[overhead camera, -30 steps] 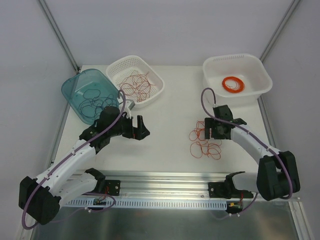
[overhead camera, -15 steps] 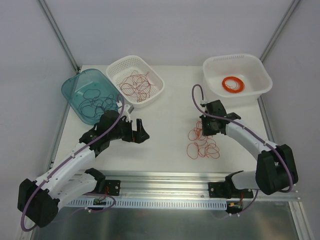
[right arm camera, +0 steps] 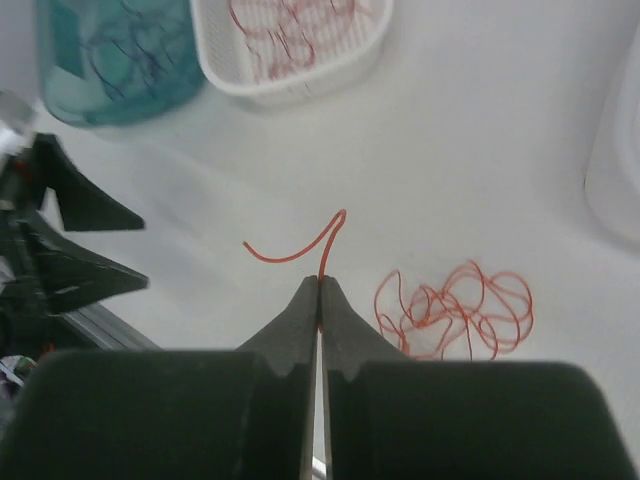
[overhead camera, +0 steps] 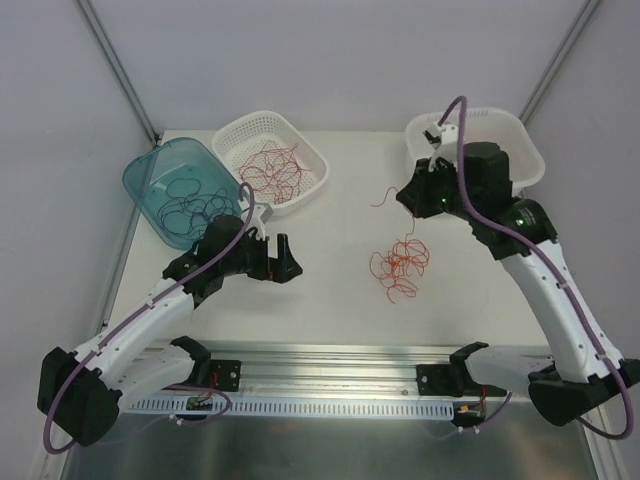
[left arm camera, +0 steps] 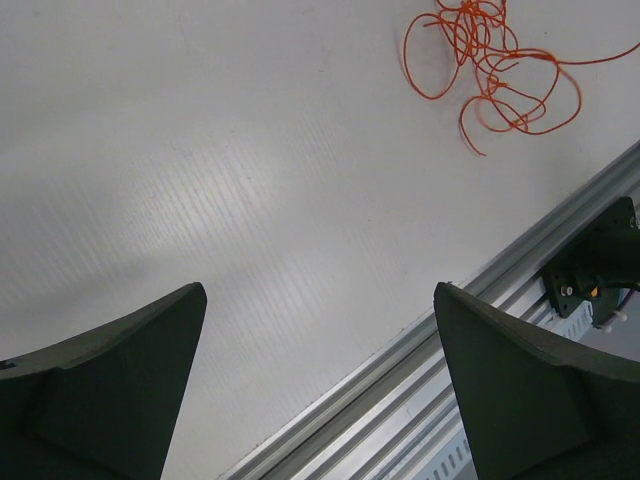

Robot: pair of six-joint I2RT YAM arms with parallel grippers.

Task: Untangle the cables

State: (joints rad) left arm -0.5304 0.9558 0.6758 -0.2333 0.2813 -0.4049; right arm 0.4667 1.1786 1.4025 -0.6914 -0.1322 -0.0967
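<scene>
A tangle of thin orange-red cables [overhead camera: 400,264] lies on the white table right of centre, also seen in the right wrist view [right arm camera: 455,306] and the left wrist view [left arm camera: 490,62]. My right gripper [overhead camera: 412,198] is raised above and behind the tangle, shut on one orange-red cable [right arm camera: 300,250] whose short curled end sticks out past the fingertips [right arm camera: 320,282]. The rest of that strand hangs from the fingers down to the tangle. My left gripper [overhead camera: 284,260] hovers low over bare table to the left, jaws wide open [left arm camera: 318,290] and empty.
A white basket [overhead camera: 225,135] with red wires stands at the back, a teal bin [overhead camera: 135,180] with dark wires to its left. A white tub [overhead camera: 530,160] sits back right, partly behind my right arm. An aluminium rail [overhead camera: 330,360] runs along the near edge.
My right gripper shut on a strand in the tangle, then lifted up and back with it. The tangle bunched up and shifted slightly. The left arm barely moved.
</scene>
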